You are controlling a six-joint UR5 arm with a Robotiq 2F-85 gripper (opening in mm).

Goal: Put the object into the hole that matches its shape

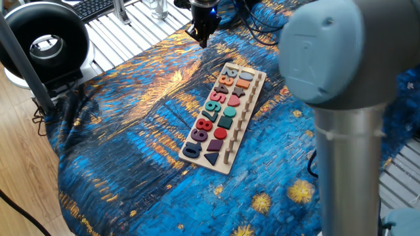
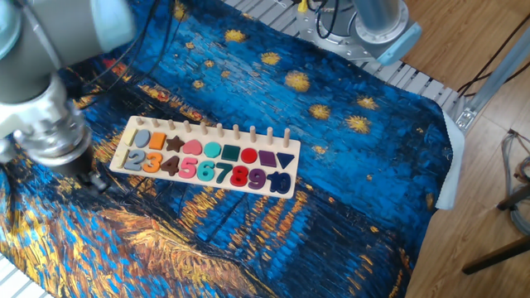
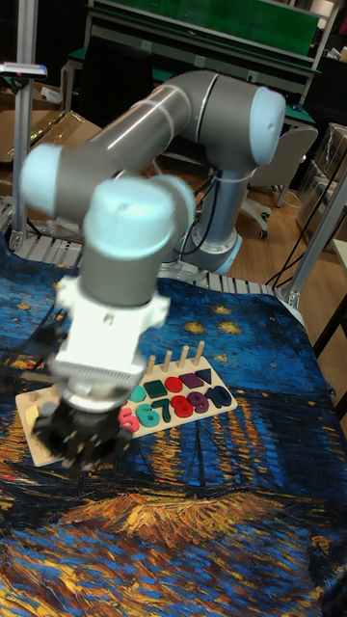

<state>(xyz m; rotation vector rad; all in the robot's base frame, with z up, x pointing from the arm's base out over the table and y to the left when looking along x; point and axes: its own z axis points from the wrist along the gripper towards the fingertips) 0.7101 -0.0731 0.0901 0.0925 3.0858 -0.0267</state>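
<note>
Robotics lab: green workbench, office chair.

Cloth: printed fabric, blue and gold brushstroke pattern, matt, wrinkled and bunched at the edges. Board: pale unfinished wood, matt, with upright wooden pegs of the same stock. Numbers: painted pieces, flat colours, low sheen. Arm: grey metal tubes, smooth satin finish, with pale blue plastic caps. Gripper: black, matt. Tabletop: ribbed bare metal, light sheen. Floor: wood-look boards, smooth.
</note>
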